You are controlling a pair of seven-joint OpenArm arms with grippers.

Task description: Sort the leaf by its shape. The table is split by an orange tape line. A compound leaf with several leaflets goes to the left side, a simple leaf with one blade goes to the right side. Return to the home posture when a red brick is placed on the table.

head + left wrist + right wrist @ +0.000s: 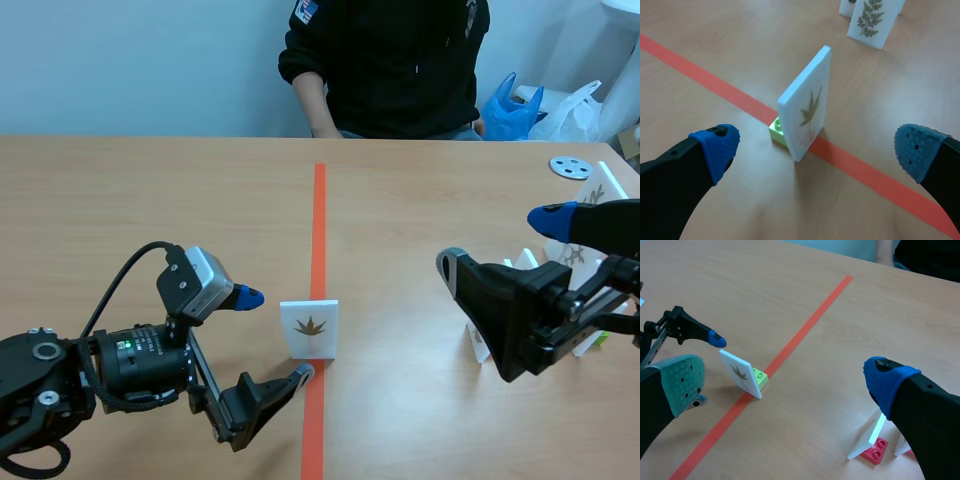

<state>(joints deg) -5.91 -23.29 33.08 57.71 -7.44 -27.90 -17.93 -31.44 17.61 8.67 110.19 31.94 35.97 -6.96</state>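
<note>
Just one leaf card (309, 328) straddles the tape (319, 220), perhaps four other cards (604, 186) rightward; left fingers (245, 297) and right fingers (553, 218) released.

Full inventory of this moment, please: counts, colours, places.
leaf card: one, white with brown leaf, upright on tape line
green brick: one, light green, at that card's foot
other leaf cards: at least three, white, right side; one shows a fern
red brick base: at least one, red, under a right-side card
tape line: one, orange, down the table middle
disc: one, grey, table's far right
blue bag: one, behind table
white bag: one, beside it
person: one, black top, across table
left claw: open, blue pads, facing leaf card
right claw: open, blue and grey-green pads, right side
</note>
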